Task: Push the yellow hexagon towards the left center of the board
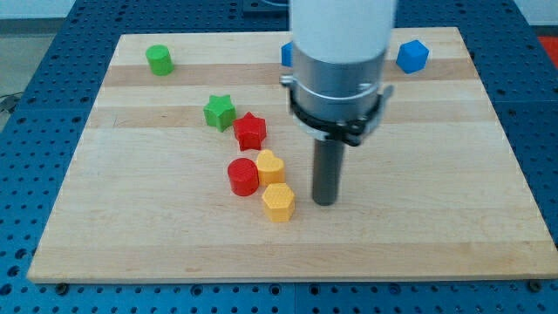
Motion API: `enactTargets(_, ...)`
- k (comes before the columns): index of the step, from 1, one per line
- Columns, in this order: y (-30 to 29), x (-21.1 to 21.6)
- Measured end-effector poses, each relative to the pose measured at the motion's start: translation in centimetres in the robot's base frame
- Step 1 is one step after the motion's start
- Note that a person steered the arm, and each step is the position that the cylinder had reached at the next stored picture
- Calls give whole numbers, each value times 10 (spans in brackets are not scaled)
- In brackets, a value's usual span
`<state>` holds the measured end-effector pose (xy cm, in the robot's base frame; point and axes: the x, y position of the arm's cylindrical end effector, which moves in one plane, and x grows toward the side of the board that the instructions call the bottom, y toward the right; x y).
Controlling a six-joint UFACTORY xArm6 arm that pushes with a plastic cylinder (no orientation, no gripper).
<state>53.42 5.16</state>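
My tip [324, 201], a bare rod clamping nothing, stood just right of the yellow hexagon [278, 201], placed for a leftward shove.

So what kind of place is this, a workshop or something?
Probably a robotics lab bench: a wooden board on a blue perforated table, small coloured blocks like the yellow hexagon, and my tip just right of it.

Green cylinder [159, 59], green star [220, 112], red star [250, 131], red cylinder [242, 176], yellow heart [270, 165], blue cube [412, 56], wooden board [453, 209].
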Motion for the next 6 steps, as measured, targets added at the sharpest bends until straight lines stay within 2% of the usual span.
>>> enactTargets(2, -3, 17)
enactTargets(6, -71, 17)
